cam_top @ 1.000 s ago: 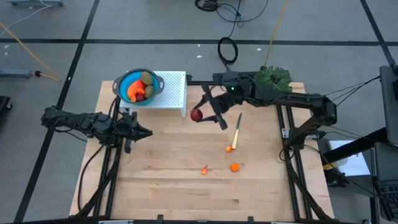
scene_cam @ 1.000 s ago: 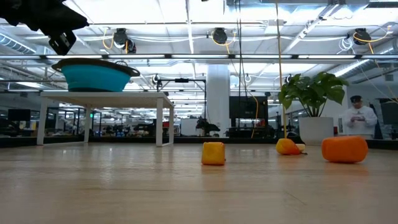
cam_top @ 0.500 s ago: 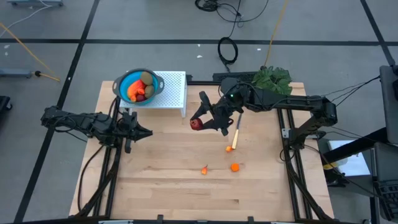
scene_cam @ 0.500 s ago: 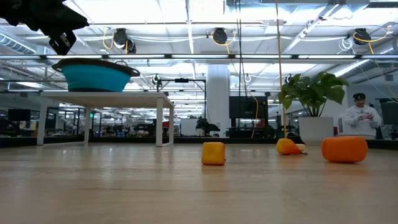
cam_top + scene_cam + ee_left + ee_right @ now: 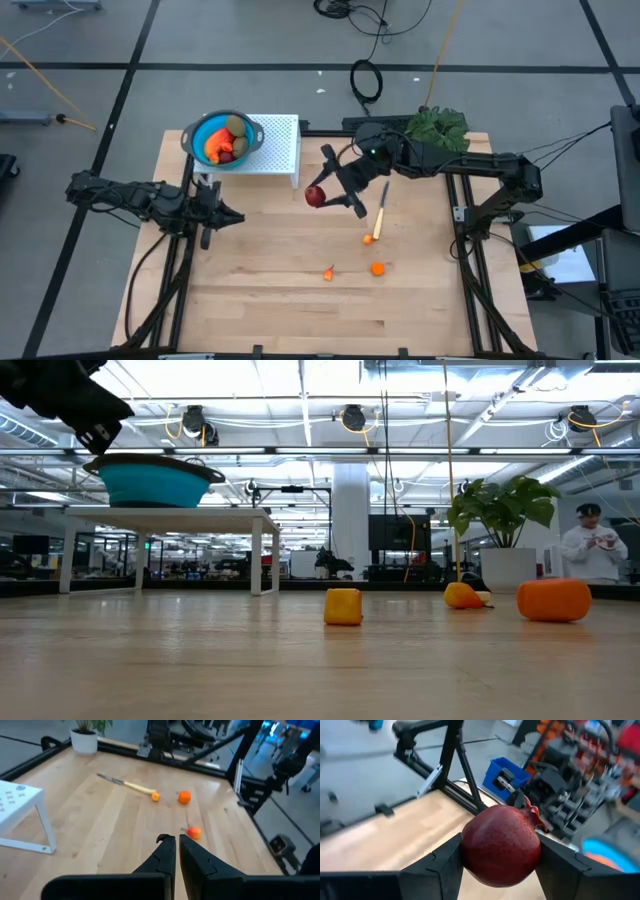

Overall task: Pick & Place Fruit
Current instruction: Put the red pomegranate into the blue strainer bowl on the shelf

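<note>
My right gripper [image 5: 318,196] is shut on a dark red ball of fruit [image 5: 315,195], held above the table's middle, just near-right of the white stand [image 5: 281,146]. On the stand sits a blue bowl [image 5: 222,138] with a red-orange piece, two brown-green ovals and a dark red ball in it. Three tiny orange bits [image 5: 369,239] [image 5: 329,272] [image 5: 377,268] lie on the table. My left gripper [image 5: 236,215] hangs shut and empty over the table's left side, near the stand. My right gripper pinches the dark red ball by its two opposite sides [image 5: 470,851] between the two fingers [image 5: 443,866]. The fingers come in roughly level from the table's right. The ball is lifted clear of the table, its little crown [image 5: 532,813] pointing away from the fingers.
A yellow-handled knife [image 5: 381,209] lies right of the held ball, and a potted plant [image 5: 437,127] stands at the far right. In the low view the orange bits [image 5: 343,606] [image 5: 554,600] lie on the table, and a person [image 5: 592,550] stands beyond it.
My right gripper has carried the dark red ball a little toward the table's near edge, still clear of the table and still shut on it. My left gripper has turned slightly in place.
</note>
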Robot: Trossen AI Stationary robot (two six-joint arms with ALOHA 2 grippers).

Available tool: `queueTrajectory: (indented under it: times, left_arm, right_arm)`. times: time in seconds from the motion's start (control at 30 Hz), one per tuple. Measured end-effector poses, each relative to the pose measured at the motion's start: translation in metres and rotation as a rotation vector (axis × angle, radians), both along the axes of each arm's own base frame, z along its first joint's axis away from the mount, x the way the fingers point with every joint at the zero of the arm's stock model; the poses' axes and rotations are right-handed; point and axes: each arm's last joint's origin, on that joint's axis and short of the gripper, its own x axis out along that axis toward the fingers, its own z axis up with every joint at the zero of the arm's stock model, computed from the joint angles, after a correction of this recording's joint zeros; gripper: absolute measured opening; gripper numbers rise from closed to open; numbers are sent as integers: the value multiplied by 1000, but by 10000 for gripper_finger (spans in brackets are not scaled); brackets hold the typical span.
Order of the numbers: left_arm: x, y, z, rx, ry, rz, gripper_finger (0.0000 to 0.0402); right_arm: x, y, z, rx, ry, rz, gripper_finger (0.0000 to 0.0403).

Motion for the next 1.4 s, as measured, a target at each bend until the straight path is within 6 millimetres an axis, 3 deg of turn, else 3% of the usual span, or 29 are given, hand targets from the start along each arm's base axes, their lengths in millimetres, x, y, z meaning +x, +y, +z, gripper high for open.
queueTrajectory:
  times: [0.33, 0.5, 0.83, 1.1, 1.4]
  left_arm:
    - [1, -1, 4, 108, -55, -47, 21]
    - [5, -2, 10, 112, -114, -61, 21]
    - [7, -2, 24, -177, -235, -5, 21]
    - [7, 1, 35, -217, -351, 93, 21]
    - [14, 6, 33, -156, -350, 335, 21]
  right_arm:
    - [-3, -13, 0, 380, 175, -30, 202]
    - [1, -16, -13, 467, 292, -56, 202]
    - [24, -19, -50, 401, 383, -156, 202]
    - [42, -9, -71, 284, 376, -218, 202]
    - [52, 5, -64, 122, 206, -275, 202]
